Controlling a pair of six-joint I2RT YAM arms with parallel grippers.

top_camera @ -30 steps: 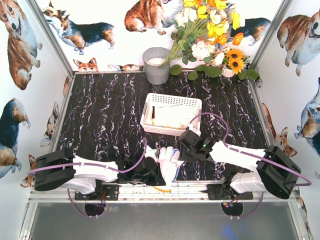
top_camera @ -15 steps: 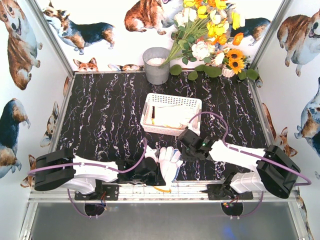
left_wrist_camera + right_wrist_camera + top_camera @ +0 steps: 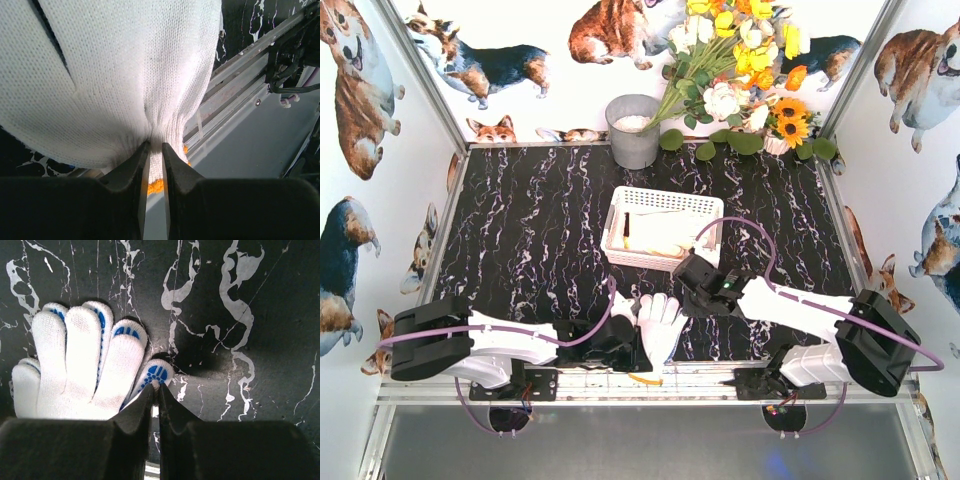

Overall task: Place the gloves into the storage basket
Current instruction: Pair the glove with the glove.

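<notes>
Black white-veined marble-pattern tabletop point(image 3: 520, 230), enclosed by corgi-printed walls point(image 3: 360, 90), glove point(image 3: 660, 325) laid at near edge, cuff clamped by left gripper point(image 3: 155, 147), one fingertip pinched by right gripper point(image 3: 156, 387), storage basket point(image 3: 670, 197) beyond, mid-table.

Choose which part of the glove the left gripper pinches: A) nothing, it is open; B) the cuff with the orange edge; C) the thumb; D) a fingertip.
B: in the left wrist view the left gripper is shut on the glove at its gathered cuff, orange edge showing.
</notes>
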